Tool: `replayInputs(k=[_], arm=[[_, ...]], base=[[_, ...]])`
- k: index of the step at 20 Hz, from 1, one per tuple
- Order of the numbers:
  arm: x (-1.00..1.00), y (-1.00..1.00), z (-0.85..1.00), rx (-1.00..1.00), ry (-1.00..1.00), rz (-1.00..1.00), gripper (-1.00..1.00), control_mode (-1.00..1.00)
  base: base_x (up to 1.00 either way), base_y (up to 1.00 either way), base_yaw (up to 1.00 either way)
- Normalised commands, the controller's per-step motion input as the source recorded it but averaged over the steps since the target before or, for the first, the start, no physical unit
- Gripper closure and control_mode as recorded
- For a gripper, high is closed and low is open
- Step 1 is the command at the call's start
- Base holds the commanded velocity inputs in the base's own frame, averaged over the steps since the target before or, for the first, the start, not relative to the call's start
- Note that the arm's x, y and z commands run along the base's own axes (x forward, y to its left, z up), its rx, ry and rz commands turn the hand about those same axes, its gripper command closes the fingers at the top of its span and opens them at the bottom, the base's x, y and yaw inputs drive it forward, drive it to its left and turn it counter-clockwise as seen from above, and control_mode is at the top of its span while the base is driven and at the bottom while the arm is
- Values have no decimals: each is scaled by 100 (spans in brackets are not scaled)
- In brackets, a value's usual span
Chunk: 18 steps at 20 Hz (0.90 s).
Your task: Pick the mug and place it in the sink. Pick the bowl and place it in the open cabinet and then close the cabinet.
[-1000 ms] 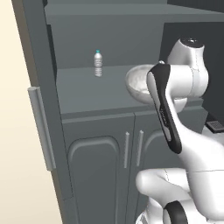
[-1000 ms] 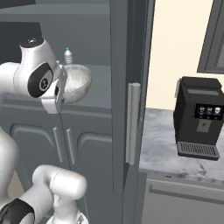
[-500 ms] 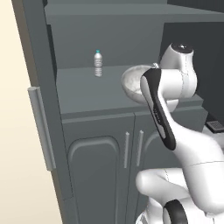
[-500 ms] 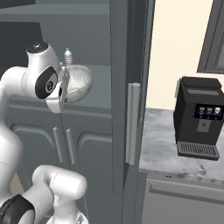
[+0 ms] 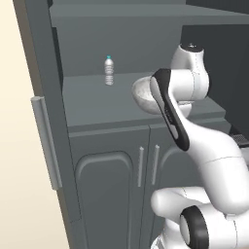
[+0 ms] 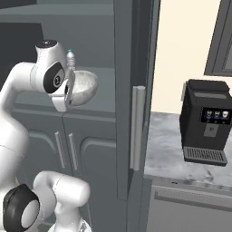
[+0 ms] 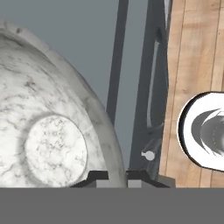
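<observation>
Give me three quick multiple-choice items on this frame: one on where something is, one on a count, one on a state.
1. Where is the bowl?
A. at the cabinet shelf's front edge
B. in a sink
C. on the floor

2. How many bottles stand on the shelf?
A. none
B. one
C. three

3. What is the gripper doing?
A. hanging open
B. shut on the bowl's rim
C. holding the bottle

Key: 1 A, both base views show it at the shelf's front; 2 B, a single small bottle stands there; 3 B, the hand view shows the fingertips on either side of the rim.
</observation>
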Motion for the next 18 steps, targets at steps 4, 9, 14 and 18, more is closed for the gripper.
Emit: replayInputs(k=[4, 9, 14, 18], arm=[[28, 9, -19, 0, 0, 0, 100, -100], [23, 7, -36, 0, 0, 0, 100, -100], [11, 21, -25, 0, 0, 0, 100, -100], [14, 22, -22, 0, 0, 0, -100, -100]], base=[[0, 0, 0], [0, 0, 0], [0, 0, 0], [0, 0, 0]])
